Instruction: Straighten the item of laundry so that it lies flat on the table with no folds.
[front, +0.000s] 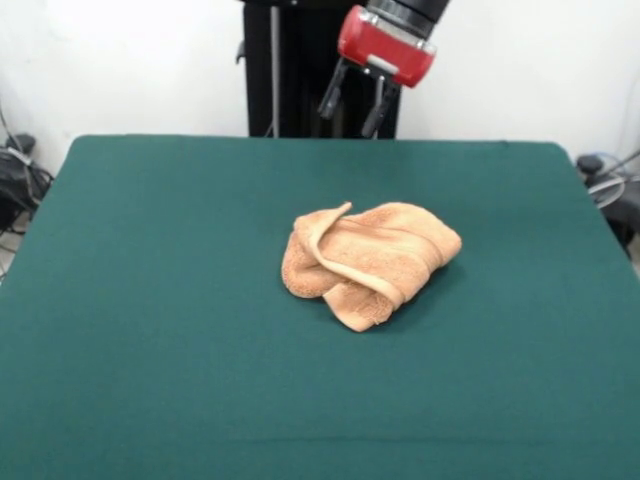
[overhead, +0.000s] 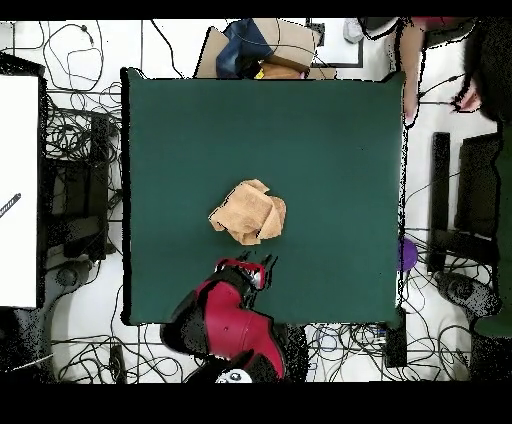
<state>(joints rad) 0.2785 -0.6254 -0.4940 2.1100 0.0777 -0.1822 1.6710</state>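
The bench fills the foreground of the front view with plain dark green cloth, and on it, close to the middle and slightly toward the robot's side, sits the peach-orange towel. It is not flat: it lies bunched in a rounded heap, with a hemmed edge curling up over the top and one thick fold doubled under at the near side. A woven border band runs across the upper layer. From overhead the towel reads as a crumpled, roughly four-sided lump with several creases, well away from every edge of the bench.

Above the far edge hangs the gripper, its red housing tilted and its two dark fingers pointing down with a clear gap between them; the jaws stand open and hold nothing. Overhead, the gripper is just beside the towel on the robot's side, not touching it.

Cables and boxes lie on the floor around the bench.
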